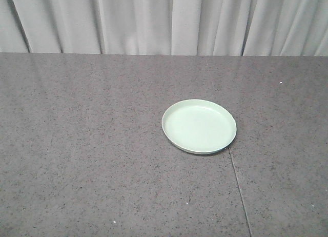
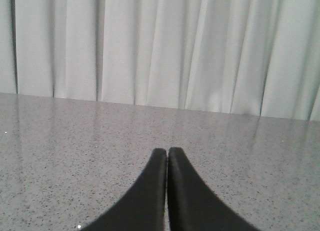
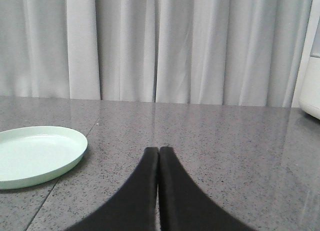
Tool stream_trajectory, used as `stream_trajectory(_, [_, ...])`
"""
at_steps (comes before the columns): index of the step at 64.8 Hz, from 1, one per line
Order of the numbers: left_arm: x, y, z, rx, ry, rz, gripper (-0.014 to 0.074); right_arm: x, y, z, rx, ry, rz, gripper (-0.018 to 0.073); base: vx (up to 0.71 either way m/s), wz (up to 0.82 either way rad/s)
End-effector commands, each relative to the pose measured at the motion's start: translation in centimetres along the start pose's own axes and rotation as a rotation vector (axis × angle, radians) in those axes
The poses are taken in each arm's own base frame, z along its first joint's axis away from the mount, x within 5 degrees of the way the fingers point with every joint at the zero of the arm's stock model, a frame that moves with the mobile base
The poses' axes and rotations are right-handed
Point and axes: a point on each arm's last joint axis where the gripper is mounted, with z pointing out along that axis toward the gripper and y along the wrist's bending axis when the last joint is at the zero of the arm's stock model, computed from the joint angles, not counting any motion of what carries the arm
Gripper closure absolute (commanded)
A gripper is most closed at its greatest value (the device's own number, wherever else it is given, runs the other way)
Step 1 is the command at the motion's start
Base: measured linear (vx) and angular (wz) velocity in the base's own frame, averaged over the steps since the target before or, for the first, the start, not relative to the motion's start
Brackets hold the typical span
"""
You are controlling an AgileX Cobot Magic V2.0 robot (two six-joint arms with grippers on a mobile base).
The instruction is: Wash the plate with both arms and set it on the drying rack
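Item: plate (image 1: pixel 199 126), one, round, shallow, pale mint-green, with a low raised rim and no pattern; lies flat and right way up on the countertop (image 1: pixel 77 155), a little right of centre in the front view, with nothing on it or touching it. Surface: countertop of dark grey speckled stone, slightly glossy, spanning the full width of all three views; a thin seam (image 1: pixel 239 188) runs from the plate's near right edge down to the bottom of the front view. Backdrop: curtain (image 1: pixel 154 21), pale grey-white, hanging in vertical folds along the far edge of the countertop. Left gripper (image 2: pixel 167 152): two black tapering fingers pressed together tip to tip, nothing between them, held low over bare countertop and pointing toward the curtain. Right gripper (image 3: pixel 158 151): same black tapering fingers, likewise closed tip to tip and holding nothing, low over the countertop; in its wrist view the plate lies to the left of the fingers and apart from them, partly cut off by the left edge. Other: white rounded object (image 3: pixel 311 86) at the right edge of the right wrist view, only partly in view, kind not determinable
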Motion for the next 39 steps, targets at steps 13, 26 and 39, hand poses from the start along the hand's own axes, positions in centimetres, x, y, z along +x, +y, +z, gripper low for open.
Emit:
stream_trajectory(13, [-1.65, -0.16, -0.25, 0.015, -0.116, -0.017, 0.0603, -0.7, -0.07, -0.06, 0.01, -0.079, -0.016, 0.0567, 0.0, 0.0])
stream_trajectory(26, [-1.65, -0.16, -0.25, 0.015, -0.116, -0.017, 0.0603, -0.7, -0.07, -0.06, 0.01, -0.079, -0.012, 0.0568, 0.0, 0.0])
stream_trajectory(39, [-1.65, -0.16, -0.25, 0.015, -0.116, -0.017, 0.0603, -0.76, -0.07, -0.06, 0.011, -0.086, -0.006, 0.0566, 0.0, 0.0])
